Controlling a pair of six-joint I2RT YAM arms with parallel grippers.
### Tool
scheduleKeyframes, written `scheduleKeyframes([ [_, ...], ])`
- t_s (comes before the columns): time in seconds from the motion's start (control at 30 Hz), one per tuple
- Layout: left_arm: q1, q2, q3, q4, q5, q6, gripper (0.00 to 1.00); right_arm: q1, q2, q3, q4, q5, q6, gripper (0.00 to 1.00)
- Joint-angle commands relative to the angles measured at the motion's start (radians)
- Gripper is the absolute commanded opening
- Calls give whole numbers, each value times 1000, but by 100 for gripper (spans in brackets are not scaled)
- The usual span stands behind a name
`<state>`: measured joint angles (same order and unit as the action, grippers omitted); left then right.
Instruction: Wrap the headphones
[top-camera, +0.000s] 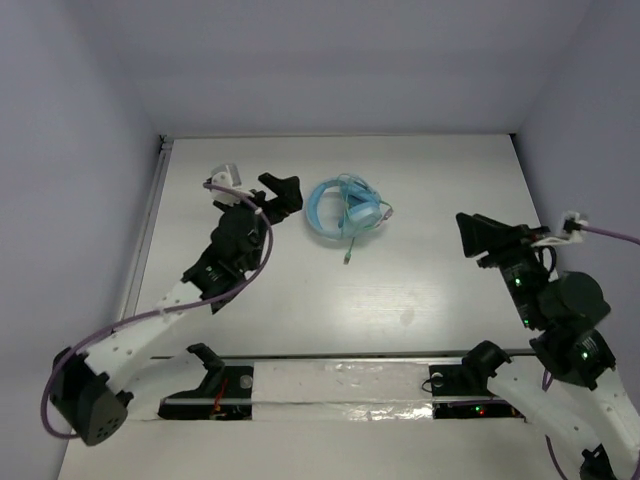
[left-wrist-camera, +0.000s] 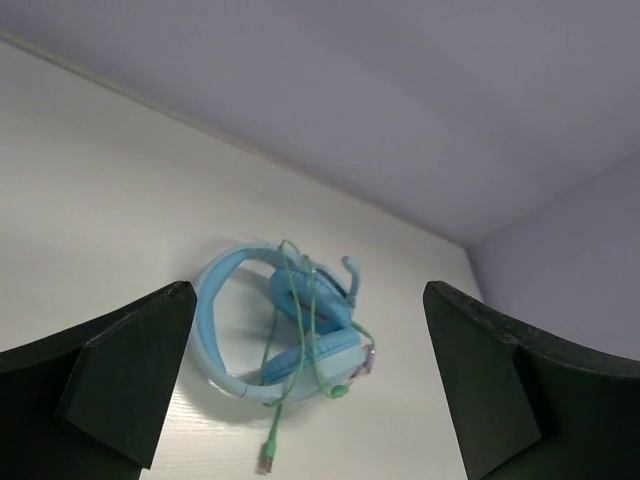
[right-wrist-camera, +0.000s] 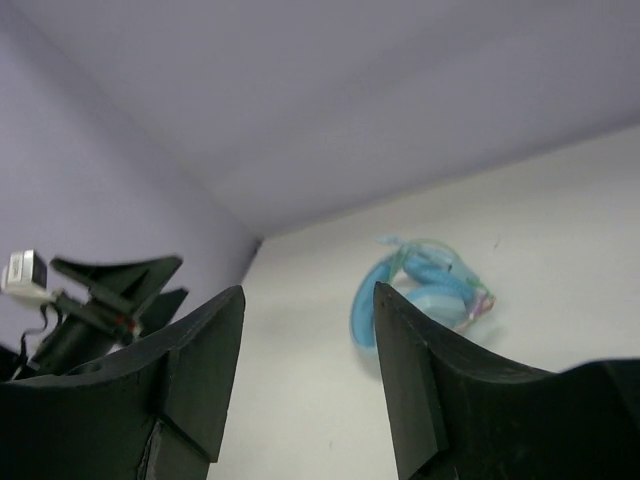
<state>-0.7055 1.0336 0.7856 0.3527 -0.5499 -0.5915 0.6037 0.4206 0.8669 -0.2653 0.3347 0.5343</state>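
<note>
The light blue headphones (top-camera: 345, 208) lie on the white table at the back middle, ear cups folded together. The pale green cord (top-camera: 349, 240) is looped over the cups, and its plug end trails on the table toward the front. My left gripper (top-camera: 283, 194) is open and empty, just left of the headband and not touching it. In the left wrist view the headphones (left-wrist-camera: 300, 345) and cord (left-wrist-camera: 272, 430) lie ahead between the spread fingers (left-wrist-camera: 130, 370). My right gripper (top-camera: 476, 236) is open and empty, well to the right. The headphones also show in the right wrist view (right-wrist-camera: 435, 292).
Lilac walls close the table at the back and both sides. A metal rail (top-camera: 148, 225) runs along the left edge. A white strip with the arm bases (top-camera: 340, 385) lies along the near edge. The left gripper also shows in the right wrist view (right-wrist-camera: 115, 285).
</note>
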Motion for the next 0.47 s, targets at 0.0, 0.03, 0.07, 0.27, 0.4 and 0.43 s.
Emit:
scheduleKeyframes([
  [0.0,-2,-142,-11,-116,36,35,99,7,-83,-31,48,125,-2,61],
  [0.03,-2,-167,-17,-173,50,33,99,7,-94,-32,41,130,1,61],
  [0.07,-2,-188,-23,-202,68,35,99,7,-109,-35,26,135,1,61],
  [0.27,-2,-360,-62,-411,77,28,99,7,-123,-49,-43,156,13,61],
  [0.4,-2,-486,-106,-402,73,51,99,7,-131,-66,-43,150,33,61],
  [0.43,-2,-497,-117,-400,64,50,99,7,-128,-69,-40,150,38,61],
])
